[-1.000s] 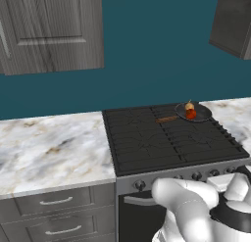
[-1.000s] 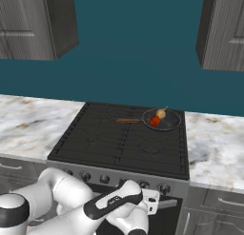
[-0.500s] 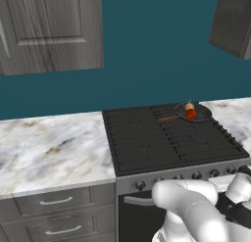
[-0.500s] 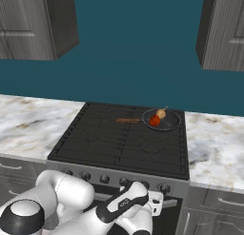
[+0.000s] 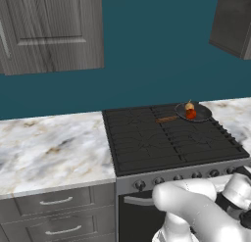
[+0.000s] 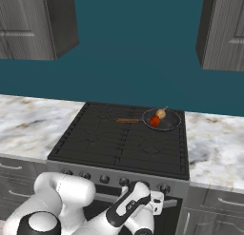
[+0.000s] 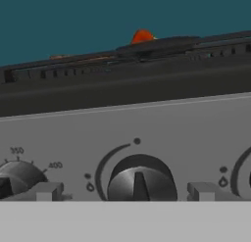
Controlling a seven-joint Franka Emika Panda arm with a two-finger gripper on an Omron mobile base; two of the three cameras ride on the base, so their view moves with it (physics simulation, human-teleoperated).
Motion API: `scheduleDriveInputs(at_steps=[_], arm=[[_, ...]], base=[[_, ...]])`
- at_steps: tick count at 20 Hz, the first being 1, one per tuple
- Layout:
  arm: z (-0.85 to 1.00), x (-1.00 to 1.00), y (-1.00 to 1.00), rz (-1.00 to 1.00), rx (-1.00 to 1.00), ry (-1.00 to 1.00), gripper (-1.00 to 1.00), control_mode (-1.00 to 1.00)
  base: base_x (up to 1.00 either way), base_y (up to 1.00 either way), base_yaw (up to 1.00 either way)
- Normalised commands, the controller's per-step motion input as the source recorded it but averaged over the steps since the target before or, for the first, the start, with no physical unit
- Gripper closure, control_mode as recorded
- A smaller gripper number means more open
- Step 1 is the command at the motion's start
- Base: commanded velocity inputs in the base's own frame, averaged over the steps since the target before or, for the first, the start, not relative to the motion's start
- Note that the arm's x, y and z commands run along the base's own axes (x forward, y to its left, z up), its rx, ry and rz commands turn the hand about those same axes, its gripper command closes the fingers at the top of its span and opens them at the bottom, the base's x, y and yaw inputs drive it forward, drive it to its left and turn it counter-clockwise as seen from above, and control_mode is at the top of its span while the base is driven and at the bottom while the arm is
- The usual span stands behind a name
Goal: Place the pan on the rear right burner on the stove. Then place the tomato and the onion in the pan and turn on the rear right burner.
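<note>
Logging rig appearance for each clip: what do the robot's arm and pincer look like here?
The arm is glossy white with rounded, bulbous segments and dark black bands at the joints. Near the wrist, a black section carries small white lettering, too small to read. The pincer sits on a white, boxy hand. No loose cables are visible.

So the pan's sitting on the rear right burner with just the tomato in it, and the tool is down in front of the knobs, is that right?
Not quite: the pan on the rear right burner holds the tomato and the onion too, touching each other, as the right base view shows. The rest stands: the open tool faces a knob on the stove front.
</note>
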Motion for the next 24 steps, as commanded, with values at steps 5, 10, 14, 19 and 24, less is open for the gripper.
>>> scheduleDriveInputs(at_steps=[5,10,14,19,24], arm=[[-0.12,0.25,0.00,0.00,0.00,0.00,-1.00,-1.00],[-0.10,0.27,0.00,0.00,0.00,0.00,1.00,-1.00],[-0.07,0.23,0.00,0.00,0.00,0.00,1.00,-1.00],[0.00,0.01,0.00,0.00,-0.01,-0.05,1.00,-1.00],[0.00,0.00,0.00,0.00,-0.25,-0.25,1.00,-1.00]], base=[[0.00,0.00,0.00],[0.00,0.00,0.00],[0.00,0.00,0.00],[0.00,0.00,0.00],[0.00,0.00,0.00]])
